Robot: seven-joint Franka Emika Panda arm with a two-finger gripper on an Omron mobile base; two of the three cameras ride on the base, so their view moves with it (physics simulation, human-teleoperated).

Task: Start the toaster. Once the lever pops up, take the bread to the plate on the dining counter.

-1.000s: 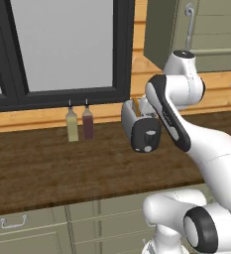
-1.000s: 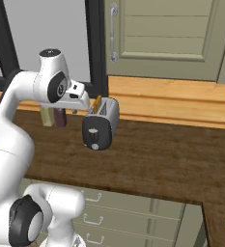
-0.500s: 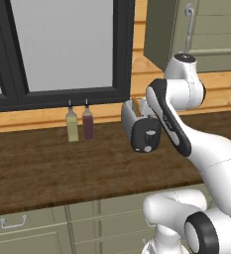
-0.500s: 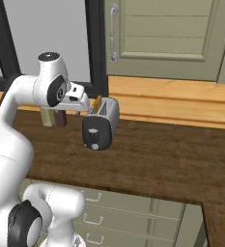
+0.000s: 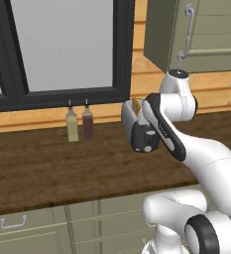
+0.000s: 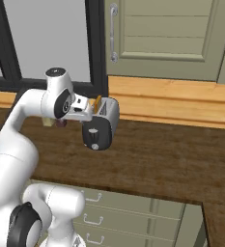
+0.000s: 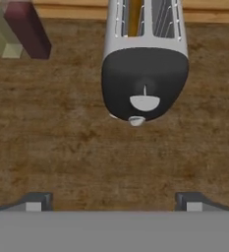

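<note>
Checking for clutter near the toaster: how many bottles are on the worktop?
2. A yellowish bottle and a dark red bottle stand side by side under the window, left of the toaster. The arm may hide others.

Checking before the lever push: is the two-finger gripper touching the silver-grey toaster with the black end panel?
Apart. In the hand view the open gripper sits short of the toaster, bare worktop between them.

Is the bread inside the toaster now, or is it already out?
Inside. The hand view shows the bread standing in the left slot of the toaster, and the open gripper holds nothing.
</note>
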